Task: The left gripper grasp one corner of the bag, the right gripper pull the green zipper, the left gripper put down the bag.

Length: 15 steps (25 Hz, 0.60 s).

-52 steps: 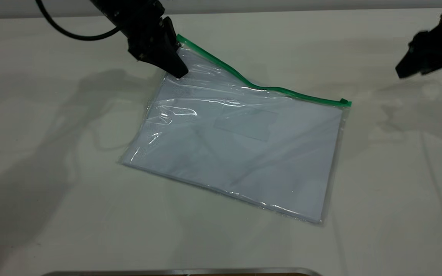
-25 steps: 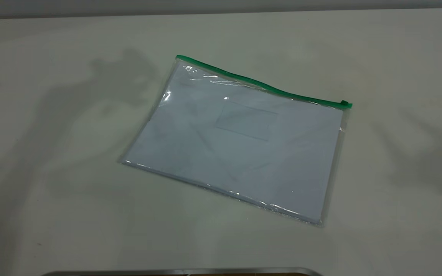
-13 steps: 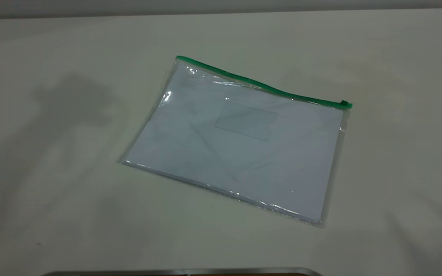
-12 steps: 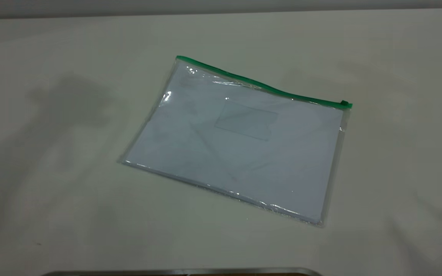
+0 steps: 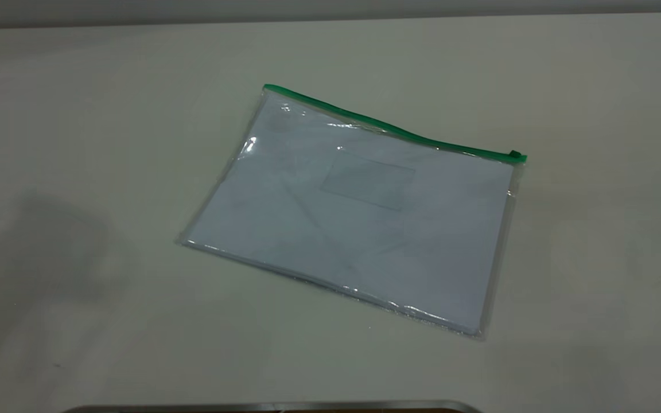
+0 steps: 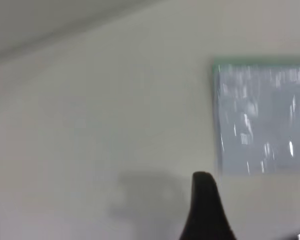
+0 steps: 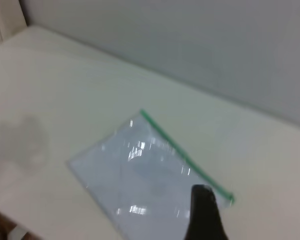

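Bag (image 5: pixel 359 212) flat mid-bench (image 5: pixel 78 115), green zipper (image 5: pixel 391 127) seemingly closed; both end effectors withdrawn, grippers open. Risk: undetected partial zip leaves contents loose.

We count one bag (image 5: pixel 359 218) lying on one table (image 5: pixel 107 143), holding one stack of white paper (image 5: pixel 284 229). It carries one green zipper (image 5: pixel 393 131) strip with one small slider (image 5: pixel 516 154), and one clear rectangular pocket (image 5: pixel 368 179). We see one black finger (image 6: pixel 206 210) in the left wrist view and one black finger (image 7: pixel 205 215) in the right.
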Tool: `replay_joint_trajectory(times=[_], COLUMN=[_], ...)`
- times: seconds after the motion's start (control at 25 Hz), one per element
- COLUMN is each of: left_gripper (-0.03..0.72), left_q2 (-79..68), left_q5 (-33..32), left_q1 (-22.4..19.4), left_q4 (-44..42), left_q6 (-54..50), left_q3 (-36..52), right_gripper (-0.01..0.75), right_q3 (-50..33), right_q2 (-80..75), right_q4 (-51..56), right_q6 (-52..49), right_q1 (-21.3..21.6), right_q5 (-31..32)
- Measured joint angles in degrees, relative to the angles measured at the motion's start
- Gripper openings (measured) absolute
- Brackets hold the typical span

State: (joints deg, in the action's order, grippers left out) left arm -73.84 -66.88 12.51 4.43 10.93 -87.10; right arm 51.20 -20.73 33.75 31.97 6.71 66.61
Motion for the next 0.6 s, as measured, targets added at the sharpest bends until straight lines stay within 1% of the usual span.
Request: replay_joint_trajectory(times=[0.16,0.32,0.48,0.6], left_gripper=[0.588,0.588,0.588,0.588], left_q2=[9.61,18.82,28.26,35.47], left_q5=[0.00,0.00,0.00,0.00], left_q1=[0.05,0.06,0.10,0.10], left_q4=[0.00,0.00,0.00,0.00], left_q6=[-0.16,-0.92,-1.97,-3.60], left_q3=[15.66,27.57,34.86,39.01], right_gripper=[0.551,0.551,0.551,0.551], right_q3=[-7.77,-13.92,-17.37,-17.91], right_q2=[6.27,12.32,16.44,18.06], right_q4=[-2.29,-6.88,-12.15,-14.44], right_q6=[-3.59,-7.42,-11.22,-12.39], right_q1=[0.00,0.00,-0.18,-2.52], right_q5=[0.57,2.17,3.06,3.18])
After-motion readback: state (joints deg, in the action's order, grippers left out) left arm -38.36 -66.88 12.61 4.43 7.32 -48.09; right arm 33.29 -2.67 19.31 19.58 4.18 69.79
